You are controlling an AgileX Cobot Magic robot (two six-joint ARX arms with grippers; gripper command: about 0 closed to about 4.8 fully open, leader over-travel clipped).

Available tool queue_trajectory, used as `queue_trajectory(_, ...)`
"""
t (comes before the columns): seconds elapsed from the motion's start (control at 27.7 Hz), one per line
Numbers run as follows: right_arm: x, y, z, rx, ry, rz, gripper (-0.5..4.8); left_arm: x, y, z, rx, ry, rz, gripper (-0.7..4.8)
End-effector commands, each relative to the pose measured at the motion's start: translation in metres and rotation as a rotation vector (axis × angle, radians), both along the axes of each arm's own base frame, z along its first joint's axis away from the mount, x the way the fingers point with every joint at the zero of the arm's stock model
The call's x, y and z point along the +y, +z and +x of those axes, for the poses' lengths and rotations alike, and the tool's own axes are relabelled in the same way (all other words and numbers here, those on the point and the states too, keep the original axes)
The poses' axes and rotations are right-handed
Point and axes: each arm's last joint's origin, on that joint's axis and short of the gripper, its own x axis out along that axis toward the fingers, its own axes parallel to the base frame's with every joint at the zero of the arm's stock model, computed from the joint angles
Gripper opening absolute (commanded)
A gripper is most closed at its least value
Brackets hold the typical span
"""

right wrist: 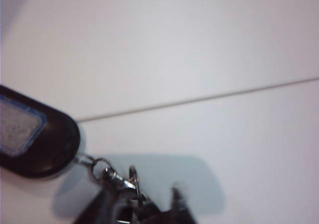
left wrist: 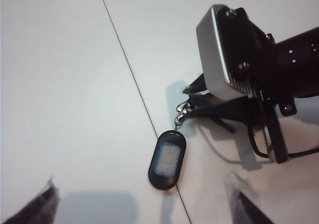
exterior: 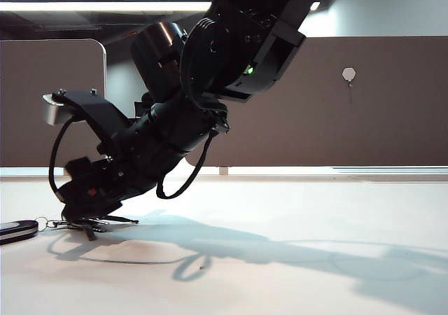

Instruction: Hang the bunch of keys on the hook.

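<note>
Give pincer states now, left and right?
Left pincer: open, empty, above the table.
Right pincer: closing around the silver keys beside the black oval fob; grip unconfirmed.

The right gripper (right wrist: 144, 209), blurred, seemingly pinches the bunch of keys (right wrist: 107, 176).
</note>
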Motion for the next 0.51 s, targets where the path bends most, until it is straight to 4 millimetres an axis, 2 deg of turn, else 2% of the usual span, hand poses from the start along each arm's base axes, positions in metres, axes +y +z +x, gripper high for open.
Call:
queue_trajectory(0.04,0.0026,0.0042,-0.0004,-0.02,0.009,0.024,1.16,0.0,0.0014,0.0003,-0.009,0.002,0.001,4.79)
queue_trajectory(0.18,0.0025,0.004,-0.0003,-0.02,0.008,0.023,1.11,-0.0002,0.0014,0.0002,-0.009,-0.001,0.001,4.79)
queue_trajectory(0.29,0.0024,0.0039,-0.0003,-0.019,0.008,0.022,0.41,-0.001,0.0014,0.0001,-0.009,-0.009,0.001,4.79)
queue_trajectory(0.32,0.0024,0.0039,-0.0003,-0.019,0.008,0.022,-0.03,-0.0011,0.0014,0.0001,-0.009,-0.011,0.001,4.79)
queue_trajectory(0.51,0.0024,0.0049,-0.0003,-0.02,0.007,0.024,-0.06,-0.0011,0.0012,0.0001,-0.008,-0.011,0.002,4.79)
